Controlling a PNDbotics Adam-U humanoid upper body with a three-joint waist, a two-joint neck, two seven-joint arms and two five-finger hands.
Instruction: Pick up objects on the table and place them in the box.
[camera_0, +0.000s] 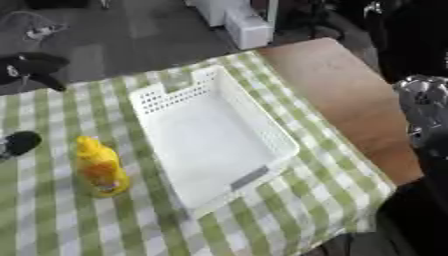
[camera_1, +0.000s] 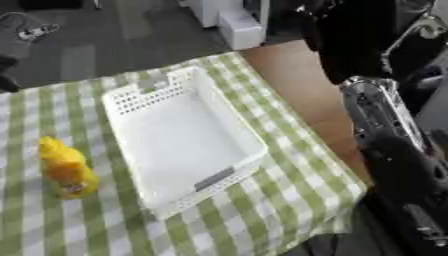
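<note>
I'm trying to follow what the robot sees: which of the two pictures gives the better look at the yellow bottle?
The left eye view: the yellow bottle stands upright on the checked cloth, left of the white box, well inside the picture. The right eye view shows the same bottle whole too, but closer to the left edge.

Both views look steeply down from the robot's head onto the table, which lies askew — its green-checked cloth (camera_0: 61, 220) runs diagonally up toward the right. The two eyes share nearly the whole scene: the white basket (camera_0: 278, 134) at centre and the yellow bottle (camera_0: 100, 168) to its left. The right eye view sits slightly rightward — it takes in more of the robot's right arm (camera_1: 385, 135), close against the lens.
</note>
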